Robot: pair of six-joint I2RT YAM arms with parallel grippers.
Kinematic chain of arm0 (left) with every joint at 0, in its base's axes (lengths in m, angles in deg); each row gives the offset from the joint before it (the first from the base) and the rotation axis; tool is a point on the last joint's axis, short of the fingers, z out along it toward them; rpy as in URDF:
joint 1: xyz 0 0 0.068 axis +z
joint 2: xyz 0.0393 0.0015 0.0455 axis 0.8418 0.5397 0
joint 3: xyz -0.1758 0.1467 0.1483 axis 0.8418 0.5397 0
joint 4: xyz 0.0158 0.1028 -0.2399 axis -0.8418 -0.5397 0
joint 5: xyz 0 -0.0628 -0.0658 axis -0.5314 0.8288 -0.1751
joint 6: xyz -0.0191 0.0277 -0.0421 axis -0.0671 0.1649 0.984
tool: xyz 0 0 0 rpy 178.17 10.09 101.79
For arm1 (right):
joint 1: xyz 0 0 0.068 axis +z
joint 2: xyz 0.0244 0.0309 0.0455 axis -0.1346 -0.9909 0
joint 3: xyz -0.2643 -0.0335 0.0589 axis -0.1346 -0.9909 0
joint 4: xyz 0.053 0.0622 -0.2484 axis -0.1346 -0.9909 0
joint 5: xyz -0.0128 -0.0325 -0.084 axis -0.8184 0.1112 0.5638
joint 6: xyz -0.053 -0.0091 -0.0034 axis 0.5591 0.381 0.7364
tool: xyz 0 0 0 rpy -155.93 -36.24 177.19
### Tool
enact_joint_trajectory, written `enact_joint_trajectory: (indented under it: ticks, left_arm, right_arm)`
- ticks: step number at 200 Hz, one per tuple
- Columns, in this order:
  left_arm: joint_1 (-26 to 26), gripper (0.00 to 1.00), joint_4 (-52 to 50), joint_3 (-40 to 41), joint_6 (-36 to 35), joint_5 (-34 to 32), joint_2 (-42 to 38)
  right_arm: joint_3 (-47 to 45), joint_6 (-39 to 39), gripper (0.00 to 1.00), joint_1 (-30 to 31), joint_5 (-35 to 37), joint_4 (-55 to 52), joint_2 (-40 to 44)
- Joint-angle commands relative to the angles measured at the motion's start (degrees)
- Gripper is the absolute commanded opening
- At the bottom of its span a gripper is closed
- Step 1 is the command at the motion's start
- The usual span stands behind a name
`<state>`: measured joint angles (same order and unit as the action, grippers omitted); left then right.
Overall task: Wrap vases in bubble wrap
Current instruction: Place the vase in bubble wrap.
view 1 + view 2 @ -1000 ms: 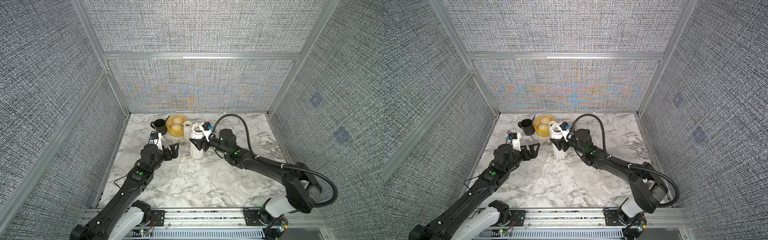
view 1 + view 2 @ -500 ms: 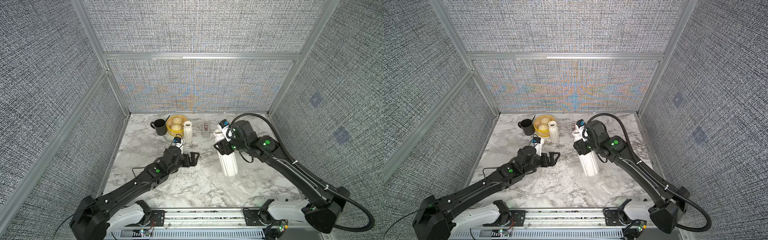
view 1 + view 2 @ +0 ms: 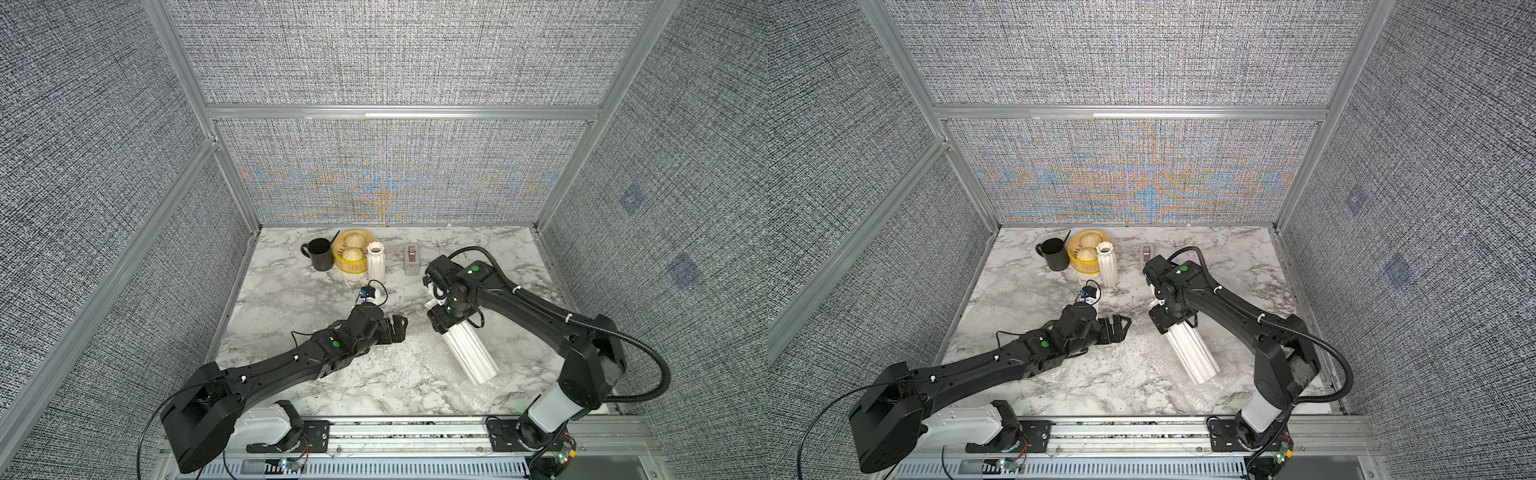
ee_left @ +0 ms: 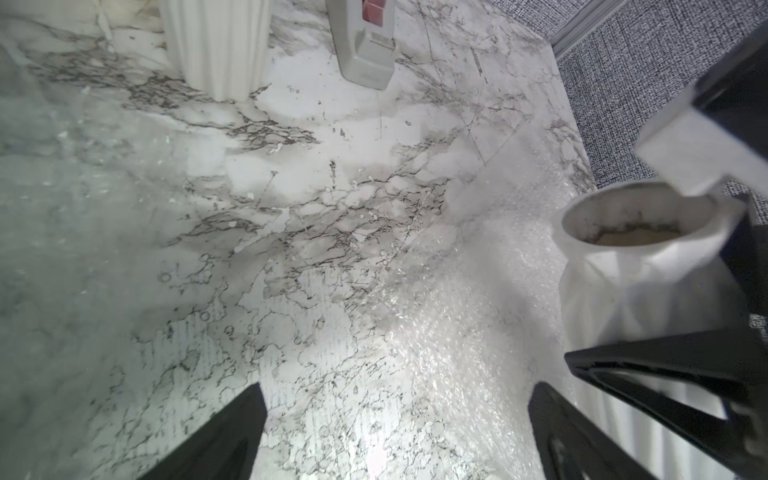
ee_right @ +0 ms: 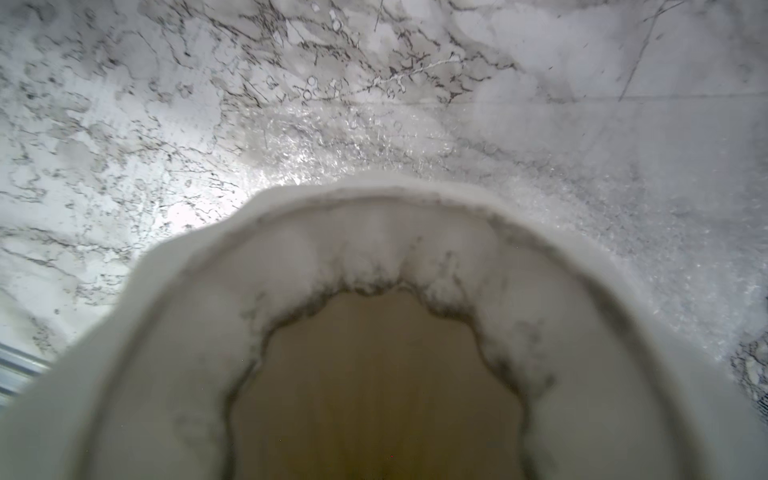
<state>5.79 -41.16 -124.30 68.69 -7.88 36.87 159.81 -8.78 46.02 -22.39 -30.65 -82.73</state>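
Note:
The larger white fluted vase (image 3: 469, 349) (image 3: 1190, 353) leans with its base toward the front right, above a clear bubble wrap sheet (image 3: 494, 395) (image 4: 457, 332). My right gripper (image 3: 442, 322) (image 3: 1163, 318) is shut on its neck. In the right wrist view its scalloped rim (image 5: 374, 232) fills the frame and hides the fingers. The smaller vase (image 3: 376, 262) (image 4: 216, 41) stands upright at the back. My left gripper (image 3: 395, 328) (image 4: 395, 415) is open and empty, low over the table just left of the held vase (image 4: 623, 257). A second bubble wrap sheet (image 3: 282, 299) lies flat on the left.
At the back stand a black mug (image 3: 320, 253), a yellow steamer basket with buns (image 3: 351, 253) and a grey tape dispenser (image 3: 411, 259) (image 4: 365, 41). Grey fabric walls with metal posts close in the marble table (image 3: 374, 374) on three sides.
My right gripper has carried the larger vase from beside the smaller one at the back to the front right and tilted it. The left arm swung from the left toward the middle.

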Motion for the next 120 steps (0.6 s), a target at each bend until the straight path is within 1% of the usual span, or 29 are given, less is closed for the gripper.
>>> enact_joint_trajectory:
  ticks: [1,36,50,72,90,107,120]
  left_arm:
    - [0.0,0.99,0.9,0.5,1.2,-2.1,-0.7]
    - [0.0,0.99,0.9,0.8,1.5,-2.5,-0.4]
    - [0.0,0.99,0.6,0.8,1.5,-2.5,-0.1]
    - [0.0,0.99,0.8,0.7,1.6,-3.1,0.3]
    - [0.0,0.99,0.8,0.5,1.7,-3.1,0.7]
    - [0.0,0.99,0.7,0.6,2.0,-3.3,1.0]
    - [0.0,0.99,0.8,0.5,2.0,-3.5,1.1]
  right_arm:
    - [-0.4,1.4,0.34,-0.7,-0.8,-0.2,-2.7]
    - [-0.9,2.5,0.34,-2.1,-0.8,2.5,-7.5]
    - [-1.0,3.1,0.35,-2.4,0.1,3.3,-9.5]
    - [-1.0,3.9,0.38,-2.4,-1.0,5.5,-12.9]
    - [-0.7,4.3,0.45,-2.2,-0.7,6.7,-14.8]
    - [-1.0,4.4,0.59,-2.2,-1.5,8.7,-15.4]
    - [-1.0,4.3,0.67,-2.1,-1.4,9.4,-15.9]
